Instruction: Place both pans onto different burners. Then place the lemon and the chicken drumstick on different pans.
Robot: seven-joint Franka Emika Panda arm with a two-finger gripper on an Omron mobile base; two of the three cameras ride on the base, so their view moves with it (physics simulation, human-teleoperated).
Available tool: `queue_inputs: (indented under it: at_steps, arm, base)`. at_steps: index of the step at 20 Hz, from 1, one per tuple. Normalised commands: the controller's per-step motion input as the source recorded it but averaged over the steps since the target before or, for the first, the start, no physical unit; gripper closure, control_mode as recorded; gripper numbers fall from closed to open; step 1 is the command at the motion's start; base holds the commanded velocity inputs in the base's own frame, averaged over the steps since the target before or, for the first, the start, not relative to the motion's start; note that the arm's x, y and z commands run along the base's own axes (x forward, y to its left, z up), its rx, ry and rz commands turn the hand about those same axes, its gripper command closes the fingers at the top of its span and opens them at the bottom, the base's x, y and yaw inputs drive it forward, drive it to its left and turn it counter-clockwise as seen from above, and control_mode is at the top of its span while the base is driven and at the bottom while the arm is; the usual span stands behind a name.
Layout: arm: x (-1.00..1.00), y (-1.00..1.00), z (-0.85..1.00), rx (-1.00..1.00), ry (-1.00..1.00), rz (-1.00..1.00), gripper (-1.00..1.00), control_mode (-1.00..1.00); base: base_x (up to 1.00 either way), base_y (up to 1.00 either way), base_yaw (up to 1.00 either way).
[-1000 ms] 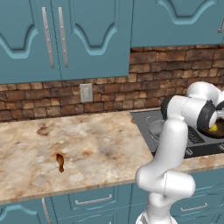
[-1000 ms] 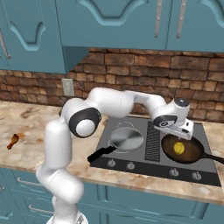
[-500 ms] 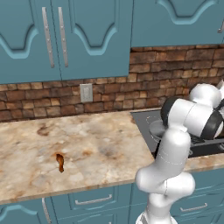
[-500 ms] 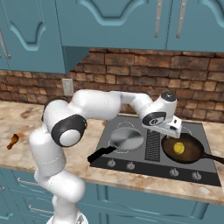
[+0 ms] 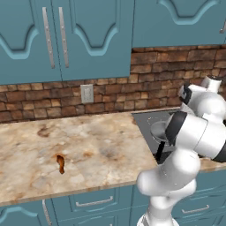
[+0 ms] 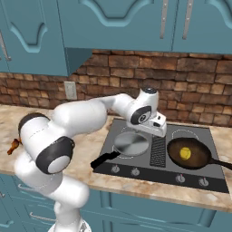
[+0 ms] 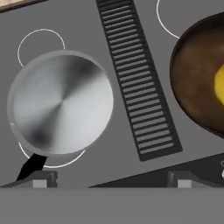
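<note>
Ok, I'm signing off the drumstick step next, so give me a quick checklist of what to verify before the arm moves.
1. Silver pan on a burner: ok.
2. Brown pan on a different burner: ok.
3. Lemon in the brown pan: ok.
4. Silver pan bare, ready for the drumstick: ok.
5. Chicken drumstick lying free on the countertop: ok.
6. Pincer open and holding nothing: ok.

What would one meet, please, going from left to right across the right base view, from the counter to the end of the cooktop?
Chicken drumstick → wall socket → silver pan → vent strip → dark pan holding the lemon.
</note>
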Motion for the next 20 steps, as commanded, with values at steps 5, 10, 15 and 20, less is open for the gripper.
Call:
queue_inputs:
  at_steps: [5,10,15,20]
  arm:
    - [-0.18,0.83,0.05,-0.02,0.09,0.01,-1.0,-1.0]
    - [-0.12,0.81,0.02,0.0,0.13,0.02,-1.0,-1.0]
    - [0.0,0.73,0.06,0.0,0.13,0.02,-1.0,-1.0]
    - [0.0,0.66,0.13,0.0,0.14,0.01,-1.0,-1.0]
  base:
    - [0.0,0.0,0.0]
    - [0.0,0.0,0.0]
    - [0.0,0.0,0.0]
    - [0.0,0.0,0.0]
